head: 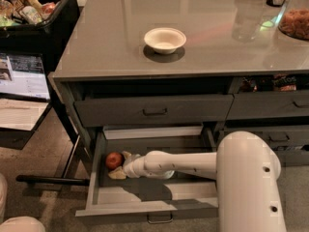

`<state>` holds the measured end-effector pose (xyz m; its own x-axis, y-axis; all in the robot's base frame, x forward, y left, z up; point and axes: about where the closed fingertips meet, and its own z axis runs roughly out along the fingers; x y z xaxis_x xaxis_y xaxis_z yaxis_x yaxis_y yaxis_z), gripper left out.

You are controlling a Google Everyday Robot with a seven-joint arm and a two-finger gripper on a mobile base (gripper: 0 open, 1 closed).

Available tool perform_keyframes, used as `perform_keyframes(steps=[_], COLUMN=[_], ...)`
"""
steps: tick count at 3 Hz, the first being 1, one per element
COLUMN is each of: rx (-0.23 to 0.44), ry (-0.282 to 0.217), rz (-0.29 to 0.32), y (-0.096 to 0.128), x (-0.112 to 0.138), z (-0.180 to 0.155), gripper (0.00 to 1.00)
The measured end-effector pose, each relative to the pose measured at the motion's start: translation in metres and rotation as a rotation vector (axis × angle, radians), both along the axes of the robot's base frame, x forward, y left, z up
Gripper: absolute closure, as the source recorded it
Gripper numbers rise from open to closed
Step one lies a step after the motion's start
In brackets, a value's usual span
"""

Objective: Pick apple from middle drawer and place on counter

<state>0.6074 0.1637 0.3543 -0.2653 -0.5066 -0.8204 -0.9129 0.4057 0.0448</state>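
Observation:
The red apple [114,160] lies at the left end of the open middle drawer [145,206], which is pulled out below the counter [106,52]. My gripper [120,165] is down inside the drawer, right next to the apple on its right. Its cream fingers [117,174] are spread apart, one behind and one in front of the apple's right side. They are not closed on it. My white arm [193,163] reaches in from the right, and its large body [248,182] covers the drawer's right end.
A cream-white bowl [164,39] sits on the counter. A glass [248,13] and a jar of snacks [294,21] stand at the back right. The shallower drawer [154,111] above is slightly out. A black bin of snacks [34,8] stands at the left.

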Motion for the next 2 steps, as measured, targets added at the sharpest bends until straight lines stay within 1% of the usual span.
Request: perform_keyframes(steps=[1,2], rx=[0.043,0.116], ry=[-0.016,-0.03], rz=[-0.022,-0.031], y=[-0.002,0.0], x=[0.003,0.003], z=[0.019,0.031], gripper=[0.64,0.89])
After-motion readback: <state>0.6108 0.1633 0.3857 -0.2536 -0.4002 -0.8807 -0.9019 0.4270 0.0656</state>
